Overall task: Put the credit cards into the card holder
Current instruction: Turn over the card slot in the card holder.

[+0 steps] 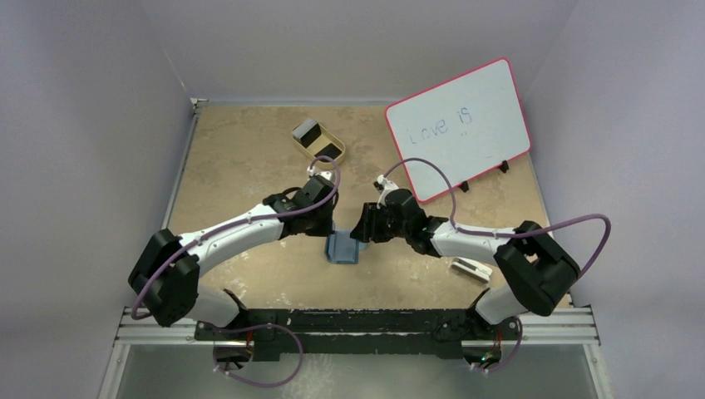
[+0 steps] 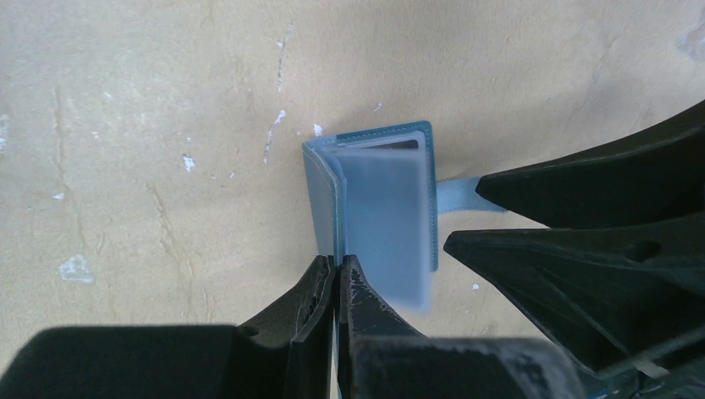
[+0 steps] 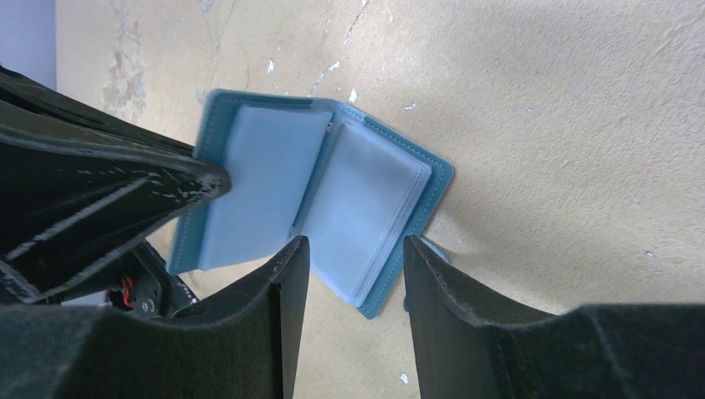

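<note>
arms stand bolted at the near edge of the table [image 1: 241, 166]. just past the right arm's base, by the near right corner, a white block [image 1: 470, 268] with a dark slot lies flat on its own.

a little farther in, about the middle of the table's near half, the card holder [image 3: 258, 183] sits between the two grippers, open like a book with its pale clear sleeves showing. from the top view its spine and long axis seem to run roughly from the near edge toward the far edge. one teal cover opens toward the left arm and the other toward the right. a small pale tab [image 2: 457, 195] sticks out from the right cover's outer edge, toward the right arm's fingers.

the left gripper [image 2: 337, 264] has its fingers pressed together, pinching the thin edge of the left cover. the right gripper [image 3: 356, 245] has its fingers spread, one on each side of the stack of sleeves on the right half. whether they touch the stack cannot be told.

well beyond, toward the far edge and left of centre, a tan oval tray [image 1: 297, 143] holds the dark credit cards [image 1: 308, 130], well apart from the holder. in the far right corner a red-rimmed whiteboard [image 1: 465, 125] stands tilted, with faint handwriting on it.
</note>
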`<state>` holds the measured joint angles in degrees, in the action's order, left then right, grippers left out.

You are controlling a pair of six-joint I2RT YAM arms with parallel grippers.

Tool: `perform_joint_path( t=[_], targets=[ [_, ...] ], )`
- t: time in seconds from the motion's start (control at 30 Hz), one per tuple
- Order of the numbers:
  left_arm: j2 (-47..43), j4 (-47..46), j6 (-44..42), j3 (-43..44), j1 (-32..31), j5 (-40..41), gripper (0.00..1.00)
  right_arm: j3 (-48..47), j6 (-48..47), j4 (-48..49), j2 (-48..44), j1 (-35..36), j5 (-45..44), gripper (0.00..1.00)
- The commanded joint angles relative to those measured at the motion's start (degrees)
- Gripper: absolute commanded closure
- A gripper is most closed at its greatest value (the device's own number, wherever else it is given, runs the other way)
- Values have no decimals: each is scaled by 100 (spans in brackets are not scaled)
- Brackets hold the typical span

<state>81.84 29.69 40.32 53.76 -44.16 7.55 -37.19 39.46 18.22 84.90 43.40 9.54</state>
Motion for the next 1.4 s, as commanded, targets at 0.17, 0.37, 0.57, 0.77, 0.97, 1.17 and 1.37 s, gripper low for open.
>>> perform_joint_path(
  t=[0.17,0.37,0.57,0.77,0.97,1.17,1.37],
  targets=[
    [-531,-1172,488,-330,120,-302,100,104,56,-207,-521,11,-349,52],
    [-945,-2917,1321,-1462,851,-1551,100,121,71,-283,-709,11,-415,52],
    [-931,-1972,766,-1223,1006,-1207,74,107,37,-208,-653,11,-291,52],
    [-1216,-597,218,-509,1015,456,61,46,-49,-167,-648,11,-206,51],
    [-1148,-142,-322,153,1101,1305,59,-345,-285,47,-95,11,-91,52],
    [-678,-302,-1015,974,1477,1351,50,-915,-322,148,545,19,62,52],
    [397,-641,-1696,1982,2228,683,49,-1500,-306,-62,1408,43,83,51]
  ],
)
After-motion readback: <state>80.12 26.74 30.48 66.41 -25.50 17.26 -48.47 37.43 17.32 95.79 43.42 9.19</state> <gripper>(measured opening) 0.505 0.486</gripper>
